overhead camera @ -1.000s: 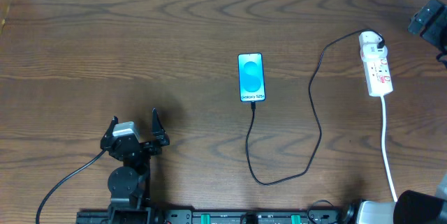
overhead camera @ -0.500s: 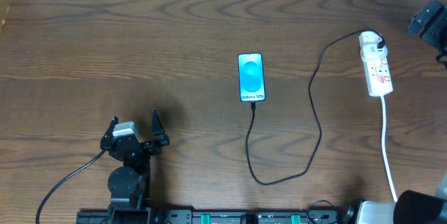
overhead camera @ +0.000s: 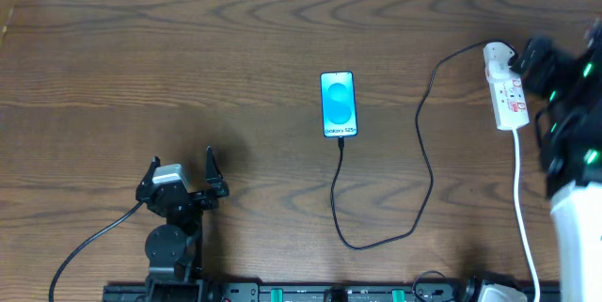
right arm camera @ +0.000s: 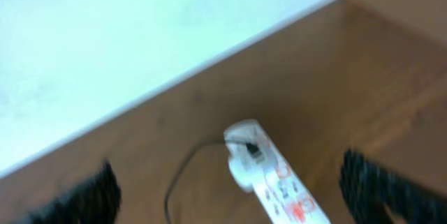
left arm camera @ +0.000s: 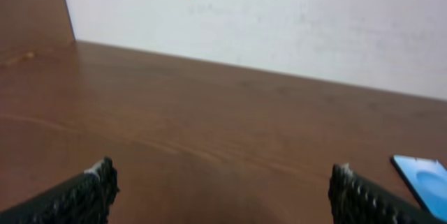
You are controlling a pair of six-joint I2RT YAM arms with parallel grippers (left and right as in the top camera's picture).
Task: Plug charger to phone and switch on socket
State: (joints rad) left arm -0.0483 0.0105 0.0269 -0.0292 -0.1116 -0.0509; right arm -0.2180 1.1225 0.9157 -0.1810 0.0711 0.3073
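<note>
The phone lies face up mid-table, its blue screen lit; its corner shows in the left wrist view. The black charger cable runs from the phone's bottom edge, loops forward, and ends in a white plug seated in the far end of the socket. My right gripper is open and blurred, hovering just right of the socket's far end; its wrist view shows the socket and cable between the open fingers. My left gripper is open and empty at the front left.
The socket's thick white cord runs toward the table's front edge at the right. A white wall stands behind the table's far edge. A wooden side panel rises at the far left.
My right arm has swung in from the far right edge and now hangs over the area beside the socket. The left arm, phone, cable and socket have not moved.
</note>
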